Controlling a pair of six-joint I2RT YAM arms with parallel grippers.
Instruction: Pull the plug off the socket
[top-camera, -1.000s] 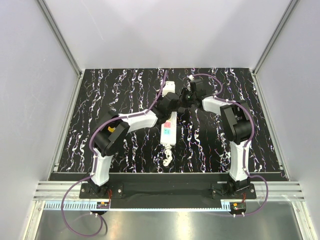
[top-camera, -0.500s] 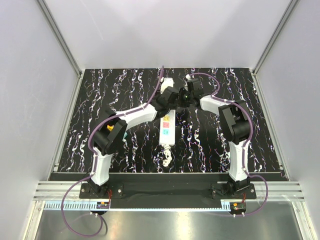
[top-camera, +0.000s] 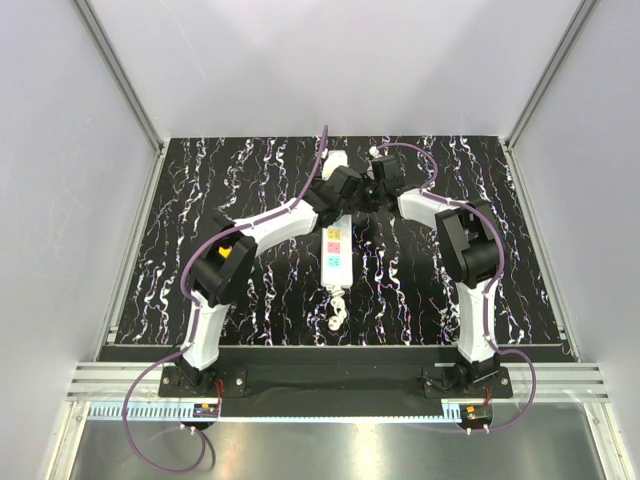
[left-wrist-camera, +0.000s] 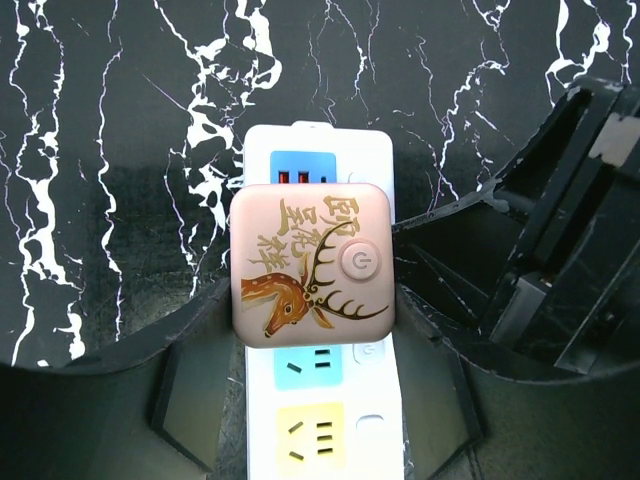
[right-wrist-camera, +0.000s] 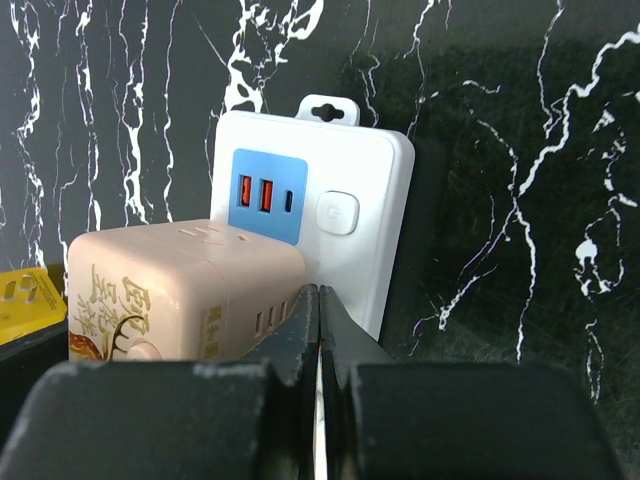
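Observation:
The socket, a long white power strip (top-camera: 337, 252) with coloured outlets and a knotted cord (top-camera: 335, 318), lies mid-table. The plug, a pink cube (left-wrist-camera: 310, 265) with a deer picture, sits in the strip near its far end, just short of the blue USB panel (right-wrist-camera: 268, 197). My left gripper (left-wrist-camera: 312, 335) is closed on the cube, its fingers (left-wrist-camera: 190, 400) holding it by its sides. My right gripper (right-wrist-camera: 320, 300) is shut on nothing, its tips resting on the strip beside the cube (right-wrist-camera: 180, 290). In the top view both grippers (top-camera: 340, 190) (top-camera: 370, 190) meet over the strip's far end.
Black marbled table top (top-camera: 240, 180) with grey walls on three sides. The right arm's gripper body (left-wrist-camera: 560, 220) is close to my left gripper's right finger. Blue (left-wrist-camera: 315, 365) and yellow (left-wrist-camera: 310, 435) outlets lie between the left fingers.
My left gripper has stayed nearly in place and still holds the cube. The right gripper has shifted slightly farther back beside it.

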